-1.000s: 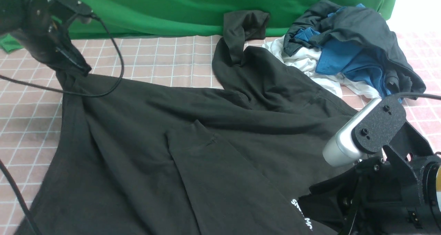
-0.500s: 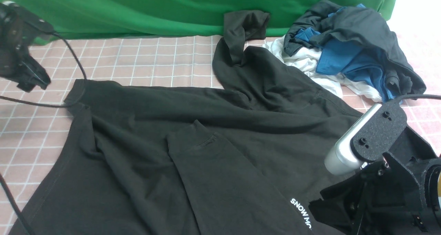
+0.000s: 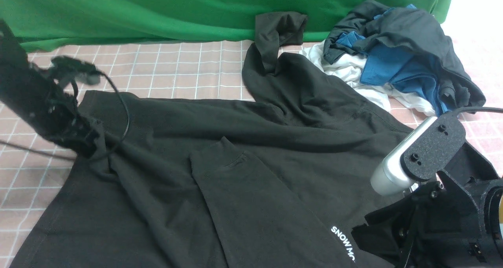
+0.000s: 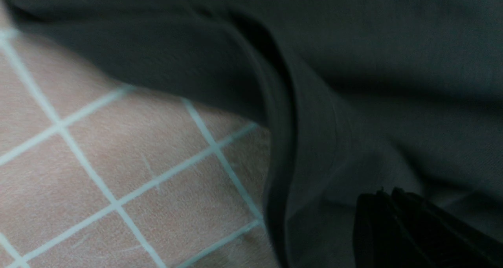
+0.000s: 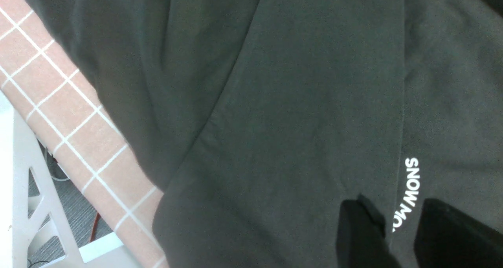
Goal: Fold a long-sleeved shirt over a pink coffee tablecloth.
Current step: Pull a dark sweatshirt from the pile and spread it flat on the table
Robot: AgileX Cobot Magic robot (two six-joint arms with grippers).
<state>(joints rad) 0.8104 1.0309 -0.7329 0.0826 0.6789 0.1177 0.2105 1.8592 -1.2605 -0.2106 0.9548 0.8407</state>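
While rumpled, the matte black shirt overlies white-gridded pink tablecloth.

Black shirt with white lettering; pink tablecloth gridded in thin white lines; green cloth; grey garment, blue cloth, white garment.

- My left arm is matte black and angular, with a thin black cable curving off it.
- My left gripper is black with a ridged edge.
- My right arm carries a rounded silver-white camera on a speckled black plate with two black screws.
- A black ring shows at its far edge.
- My right gripper has two plain black fingers.
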